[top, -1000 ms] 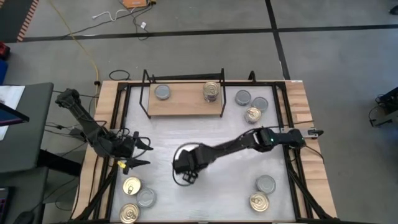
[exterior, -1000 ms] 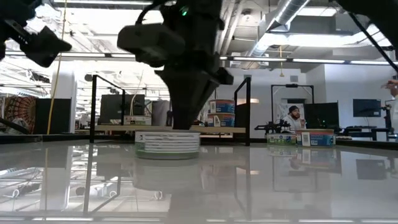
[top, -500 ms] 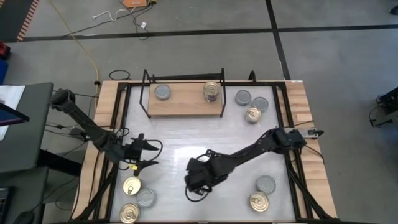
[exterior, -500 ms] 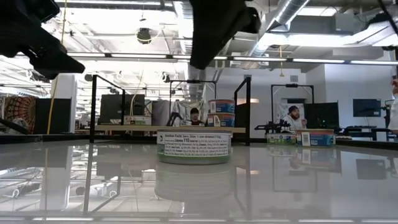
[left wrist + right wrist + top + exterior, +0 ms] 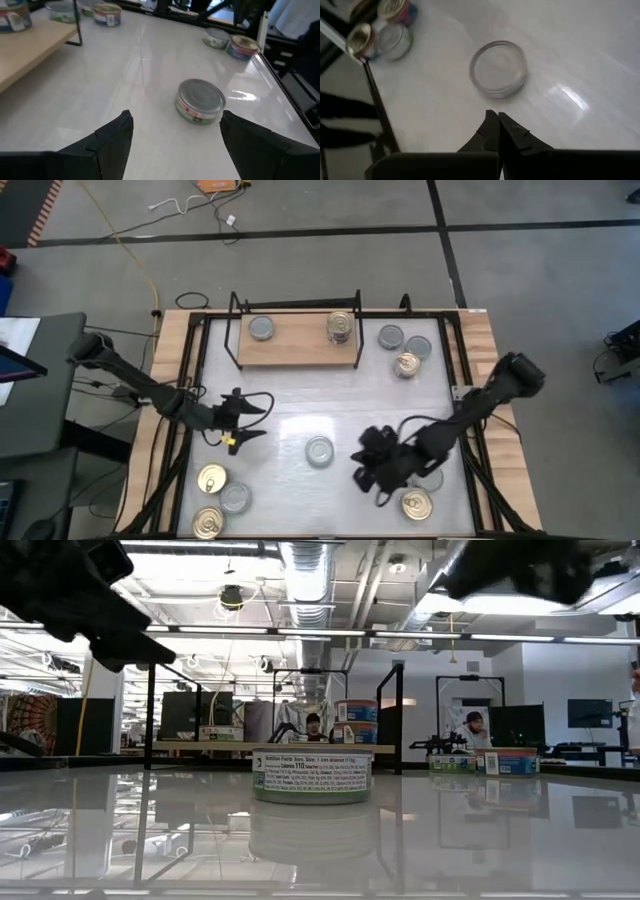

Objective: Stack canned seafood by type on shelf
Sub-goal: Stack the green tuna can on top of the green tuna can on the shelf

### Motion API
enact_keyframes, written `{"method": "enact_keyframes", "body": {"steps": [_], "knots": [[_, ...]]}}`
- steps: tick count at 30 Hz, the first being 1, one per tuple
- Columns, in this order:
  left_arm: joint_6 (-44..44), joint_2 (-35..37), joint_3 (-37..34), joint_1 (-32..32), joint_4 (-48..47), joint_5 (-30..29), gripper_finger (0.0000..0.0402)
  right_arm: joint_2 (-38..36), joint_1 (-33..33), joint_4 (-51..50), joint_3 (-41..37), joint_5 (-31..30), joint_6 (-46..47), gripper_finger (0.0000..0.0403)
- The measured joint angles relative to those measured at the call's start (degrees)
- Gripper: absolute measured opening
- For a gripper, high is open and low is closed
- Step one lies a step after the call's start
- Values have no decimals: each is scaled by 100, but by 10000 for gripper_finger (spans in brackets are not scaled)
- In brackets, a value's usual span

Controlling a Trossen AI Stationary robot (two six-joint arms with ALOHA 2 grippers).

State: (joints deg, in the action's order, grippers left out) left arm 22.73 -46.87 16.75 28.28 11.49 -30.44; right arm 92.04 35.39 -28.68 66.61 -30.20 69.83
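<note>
Overhead, the right pincer (image 5: 372,477) hovers above the white surface (image 5: 300,395) with its fingers pressed together and nothing between them, well to the left of a gold-topped can (image 5: 417,504) at the near right. A lone grey-topped can (image 5: 320,451) stands close in front of the pincer's fingertips at the surface's middle. Beyond that can, the left pincer (image 5: 248,423) hangs spread wide and empty, facing it. Near the left pincer, three cans (image 5: 212,479) cluster at the near left corner. Farther back, the wooden shelf (image 5: 295,345) carries one grey-topped tin (image 5: 261,328) and a gold-topped stack (image 5: 340,326), with three more cans (image 5: 404,349) just to its right.
</note>
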Motion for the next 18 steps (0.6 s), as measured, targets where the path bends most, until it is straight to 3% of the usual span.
{"method": "enact_keyframes", "body": {"steps": [8,12,18], "knots": [[-72,0,0,-417,124,209,284,-851,-156,1971,-1730,-858,187,21],[-13,2,0,-440,401,213,284,-825,-444,2304,-1890,-874,337,33],[813,2,0,-440,488,217,284,-656,-743,2589,-1889,-764,342,49]]}}
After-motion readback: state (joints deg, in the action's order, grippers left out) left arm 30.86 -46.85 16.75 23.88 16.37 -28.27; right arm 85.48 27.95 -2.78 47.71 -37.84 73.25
